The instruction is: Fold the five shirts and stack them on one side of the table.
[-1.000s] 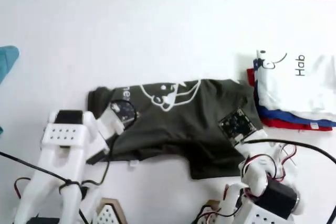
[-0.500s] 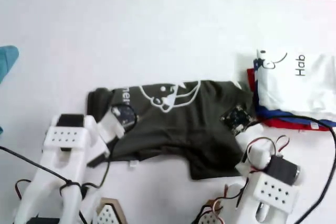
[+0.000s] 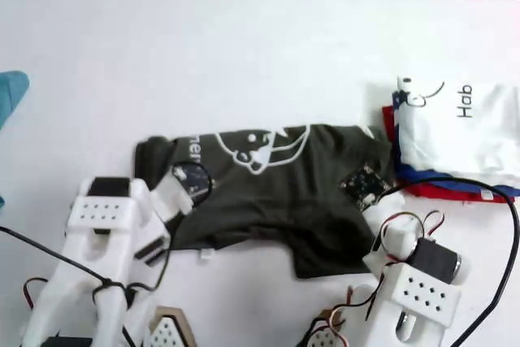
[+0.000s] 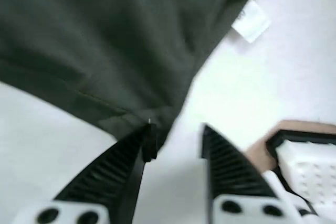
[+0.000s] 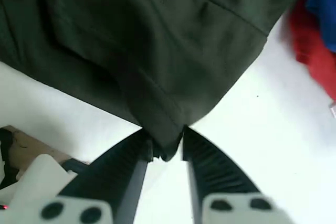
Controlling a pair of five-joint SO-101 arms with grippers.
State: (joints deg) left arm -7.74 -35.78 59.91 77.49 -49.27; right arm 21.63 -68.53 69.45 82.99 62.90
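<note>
Nearest, the right tool (image 5: 165,148) pinches the near hem of the dark shirt (image 3: 276,193) between narrow jaws. The left tool (image 4: 177,142) stands with its jaws apart, one finger touching the shirt's edge and bare desk (image 3: 244,46) in the gap. The shirt lies rumpled between both arms. Just beside its right end sits a folded stack (image 3: 455,132), white over blue over red. Well apart, a teal cloth (image 3: 10,95) lies at the desk's left edge.

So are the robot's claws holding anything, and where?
The right gripper pinches the dark shirt at a bunched edge; the left gripper holds nothing.
</note>
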